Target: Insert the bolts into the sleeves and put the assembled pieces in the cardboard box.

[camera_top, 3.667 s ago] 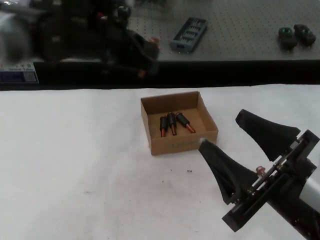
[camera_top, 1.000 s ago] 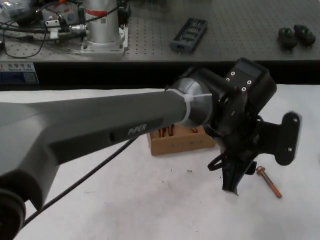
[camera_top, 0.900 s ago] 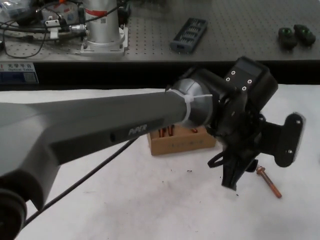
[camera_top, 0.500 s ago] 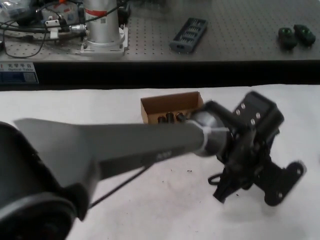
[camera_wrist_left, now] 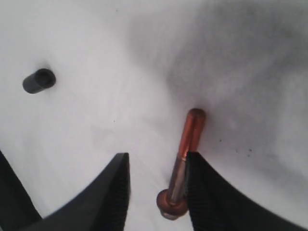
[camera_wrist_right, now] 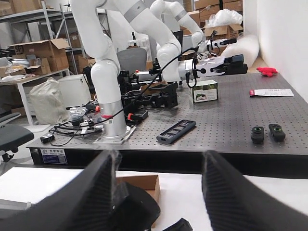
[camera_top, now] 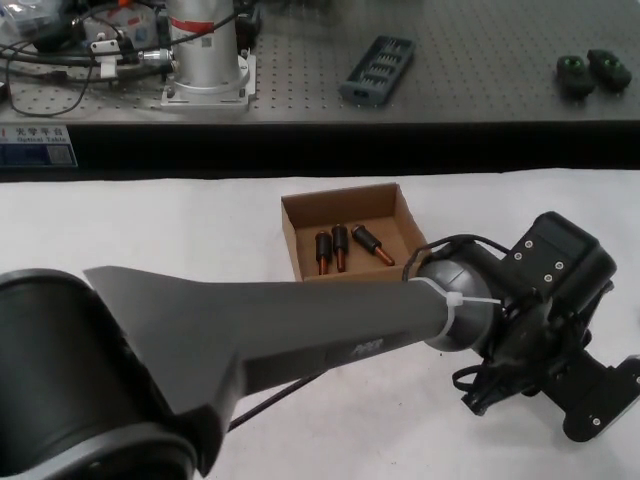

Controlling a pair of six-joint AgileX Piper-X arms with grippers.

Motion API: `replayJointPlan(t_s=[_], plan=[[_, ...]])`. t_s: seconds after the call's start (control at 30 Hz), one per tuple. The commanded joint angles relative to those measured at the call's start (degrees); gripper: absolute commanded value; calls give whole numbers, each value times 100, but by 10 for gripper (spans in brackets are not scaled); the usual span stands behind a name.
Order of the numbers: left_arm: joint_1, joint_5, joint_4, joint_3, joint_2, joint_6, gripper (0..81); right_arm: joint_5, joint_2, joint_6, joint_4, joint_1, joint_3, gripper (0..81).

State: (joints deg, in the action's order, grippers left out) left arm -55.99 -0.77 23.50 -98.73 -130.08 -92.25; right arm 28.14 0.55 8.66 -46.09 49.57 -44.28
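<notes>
– So, where is the bolt [camera_wrist_left: 185,159]?
– Flat on the white counter [camera_top: 150,230], copper-coloured, between the fingers of the left claw [camera_wrist_left: 156,164]. Those fingers stand apart and grip nothing. The bolt lies close against one finger [camera_wrist_left: 204,192], head toward the claw's base; I cannot tell whether they touch.
– And relative to the cardboard box [camera_top: 340,203]?
– The left arm [camera_top: 330,335] crosses in front of the box, and its wrist [camera_top: 545,285] hangs off the box's near right corner, so the bolt is down there beneath it.
– Any sleeve?
– One black sleeve [camera_wrist_left: 39,80] lies on its side on the counter, well apart from the bolt and outside the fingers. How it sits relative to the box I cannot tell.
– What's in the box?
– Three assembled pieces [camera_top: 340,248], side by side on its floor.
– The right claw [camera_wrist_right: 160,159]?
– Spread wide, nothing between the fingers. A corner of the box [camera_wrist_right: 139,182] shows just past them.
– Beyond the box?
– A perforated metal table [camera_top: 480,40] carrying a dark slotted tray [camera_top: 377,67], two small dark green-topped parts [camera_top: 594,70] and a white arm's base [camera_top: 205,50].
</notes>
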Motion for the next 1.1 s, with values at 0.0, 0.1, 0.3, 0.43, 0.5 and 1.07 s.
replayJointPlan(t_s=[0.0, 0.1, 0.3, 0.43, 0.5, 1.07], plan=[[2, 157, 176, -249, -172, -70, 243, 52, -55, 51, -25, -10, -54, 412], [2, 323, 248, -346, -331, -70, 193, 52, -55, 51, -25, -10, -54, 412], [2, 529, 438, -359, -603, -94, 191, 52, -55, -51, -25, -10, -54, 412], [2, 680, 554, -469, -622, -13, 134, 93, -55, -95, -25, -10, -54, 412], [2, 768, 637, -485, -647, 22, 58, 93, -55, -95, -25, -10, -54, 412], [142, 674, 980, -486, 243, 3983, 6, 85, -55, -53, -25, -10, -54, 412]])
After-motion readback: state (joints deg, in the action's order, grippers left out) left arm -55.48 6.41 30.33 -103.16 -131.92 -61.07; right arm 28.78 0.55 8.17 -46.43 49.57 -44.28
